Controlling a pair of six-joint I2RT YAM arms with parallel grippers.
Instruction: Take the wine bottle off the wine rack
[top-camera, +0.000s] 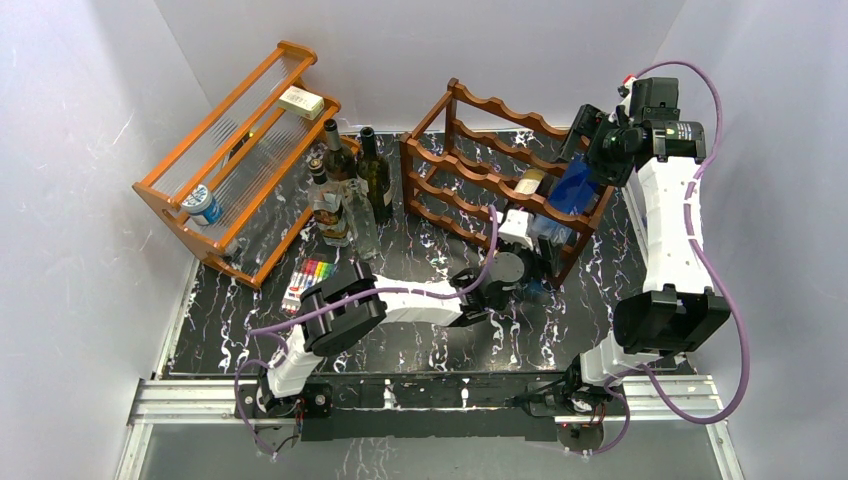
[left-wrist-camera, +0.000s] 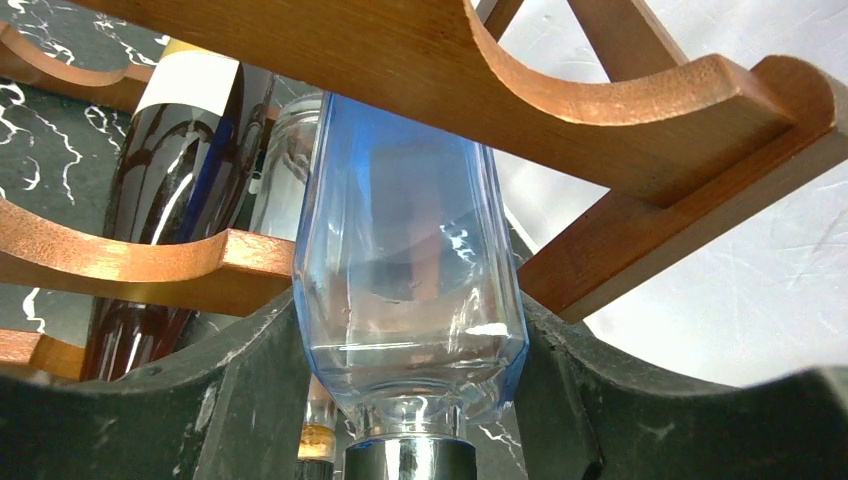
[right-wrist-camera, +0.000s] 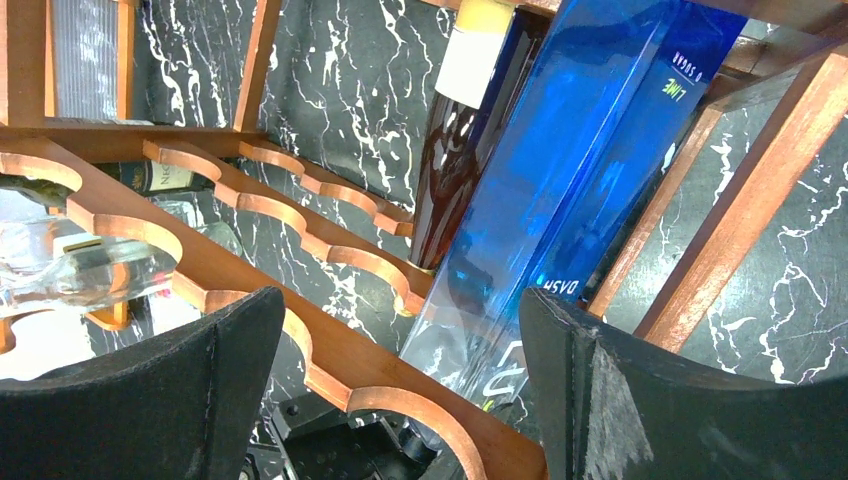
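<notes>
The dark reddish-brown wine rack (top-camera: 470, 150) stands at the back middle. At its right end lie a clear blue square bottle (top-camera: 568, 190) and a dark wine bottle with a cream label (top-camera: 530, 183). My left gripper (top-camera: 520, 268) is at the rack's front. In the left wrist view it (left-wrist-camera: 410, 330) grips the blue bottle, its fingers (left-wrist-camera: 250, 400) flanking the shoulder (left-wrist-camera: 410, 250), close against the glass, with the capped neck below. My right gripper (top-camera: 592, 150) is above the rack's right end, open and empty (right-wrist-camera: 402, 320), above a scalloped rail (right-wrist-camera: 330, 350) and the blue bottle's base (right-wrist-camera: 560, 180).
A lighter orange shelf (top-camera: 160, 188) stands at the back left with a box (top-camera: 300, 102) and a can (top-camera: 205, 205) on it. Several upright bottles (top-camera: 350, 185) stand between the shelf and the rack. A pack of markers (top-camera: 308, 280) lies on the marble table.
</notes>
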